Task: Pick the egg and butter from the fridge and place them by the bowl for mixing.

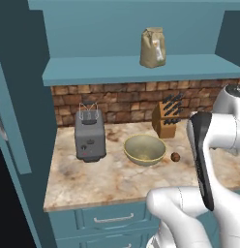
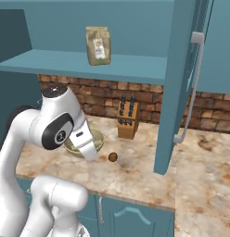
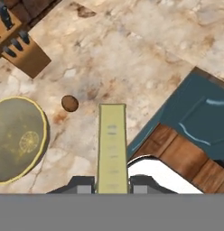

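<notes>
base views flank counter [image 1: 117,179], hand view overhead

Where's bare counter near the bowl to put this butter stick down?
Bare counter lies in front of the bowl and egg, toward the front edge, and past the egg on the side away from the bowl. It is crowded between the toaster, bowl and knife block.

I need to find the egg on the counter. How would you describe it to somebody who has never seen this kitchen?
Look at the marble counter below the brick wall, and find the wide olive-beige bowl beside the grey toaster. The egg lies just past the bowl, on the side away from the toaster, in front of the wooden knife block. It is a tiny brown ball, the smallest thing there.
</notes>
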